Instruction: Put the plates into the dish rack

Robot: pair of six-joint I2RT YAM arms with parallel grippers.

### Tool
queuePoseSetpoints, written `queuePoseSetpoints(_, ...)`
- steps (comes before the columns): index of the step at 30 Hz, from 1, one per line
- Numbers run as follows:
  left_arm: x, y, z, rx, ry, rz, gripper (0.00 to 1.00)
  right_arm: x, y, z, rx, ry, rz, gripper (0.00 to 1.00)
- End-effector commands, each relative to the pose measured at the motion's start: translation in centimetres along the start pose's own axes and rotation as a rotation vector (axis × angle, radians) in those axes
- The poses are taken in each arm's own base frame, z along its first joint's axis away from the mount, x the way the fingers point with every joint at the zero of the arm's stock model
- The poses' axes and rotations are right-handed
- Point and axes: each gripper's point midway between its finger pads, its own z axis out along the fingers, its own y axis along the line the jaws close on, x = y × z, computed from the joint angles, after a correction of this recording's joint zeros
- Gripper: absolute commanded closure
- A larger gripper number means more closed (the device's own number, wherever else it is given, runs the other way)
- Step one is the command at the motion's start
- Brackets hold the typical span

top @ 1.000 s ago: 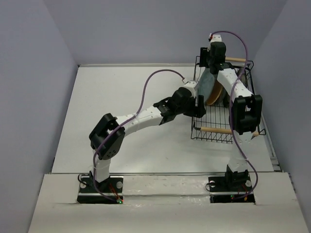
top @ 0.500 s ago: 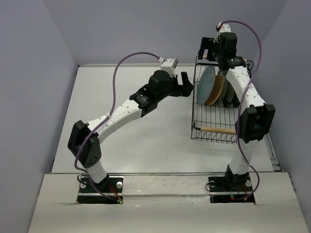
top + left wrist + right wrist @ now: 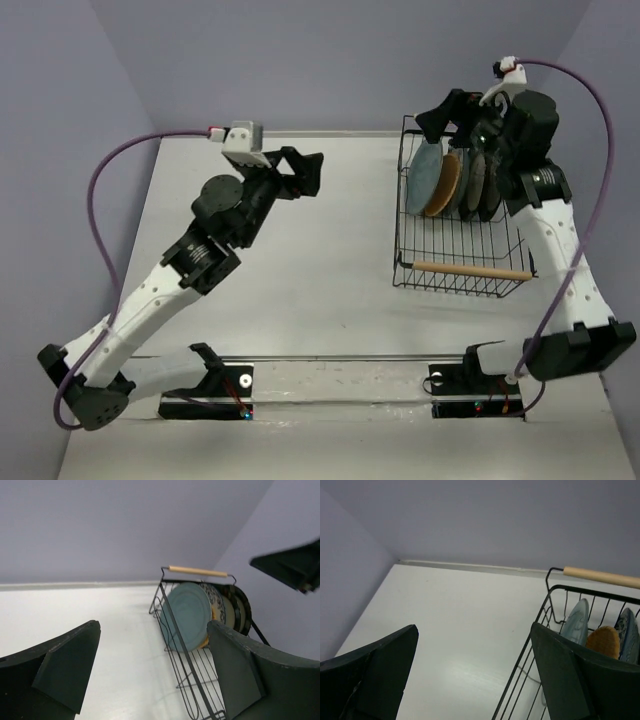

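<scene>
The black wire dish rack (image 3: 440, 255) stands at the right of the table. Several plates stand upright in its far half: teal plate (image 3: 424, 175), orange-tan plate (image 3: 446, 185), then darker-rimmed plates (image 3: 482, 185). My left gripper (image 3: 305, 172) is open and empty, raised over the table well left of the rack. My right gripper (image 3: 445, 110) is open and empty, above the rack's far end. The left wrist view shows the teal plate (image 3: 187, 612), flowered plate (image 3: 218, 602) and striped-rim plates (image 3: 241, 611). The right wrist view shows the rack's rim (image 3: 540, 615), teal plate (image 3: 575, 622) and orange-tan plate (image 3: 602, 639).
The rack's near wooden handle (image 3: 470, 270) lies across its front; the far handle shows in the wrist views (image 3: 197, 570) (image 3: 602, 576). The near half of the rack holds no plates. Purple walls close the table at the back and sides.
My left arm has pulled back from the rack, swinging left and up. My right arm has lifted off the plates and moved right, its gripper now above the rack's far end.
</scene>
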Motion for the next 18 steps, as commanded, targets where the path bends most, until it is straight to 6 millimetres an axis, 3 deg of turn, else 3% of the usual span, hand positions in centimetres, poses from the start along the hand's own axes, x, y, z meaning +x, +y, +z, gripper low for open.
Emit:
queuePoseSetpoints(1, -4.9, 3.8, -4.6, -0.140, -0.178, 0.056, 0.01, -3.7, 5.8, -7.5, -0.198, -0.181, 0.017, 0.00)
queuePoseSetpoints(3, -5.6, 4.6, -5.9, -0.163, -0.192, 0.068, 0.01, -4.9, 6.7, -10.2, -0.211, -0.260, 0.020, 0.00)
queuePoseSetpoints(4, -6.2, 5.3, -7.1, -0.188, -0.206, 0.077, 0.01, -6.2, 7.4, -12.8, -0.208, -0.330, 0.010, 0.00)
queuePoseSetpoints(7, -6.7, 6.4, -9.1, -0.215, -0.224, 0.086, 0.01, -6.6, 7.2, -15.7, -0.169, -0.411, 0.015, 0.00)
queuePoseSetpoints(11, -6.5, 7.1, -10.7, -0.210, -0.244, 0.073, 0.01, -6.1, 6.2, -16.2, -0.121, -0.429, 0.037, 0.00)
queuePoseSetpoints(18, -7.0, 6.9, -11.0, -0.199, -0.246, 0.064, 0.01, -5.9, 6.7, -16.0, -0.151, -0.413, 0.066, 0.00)
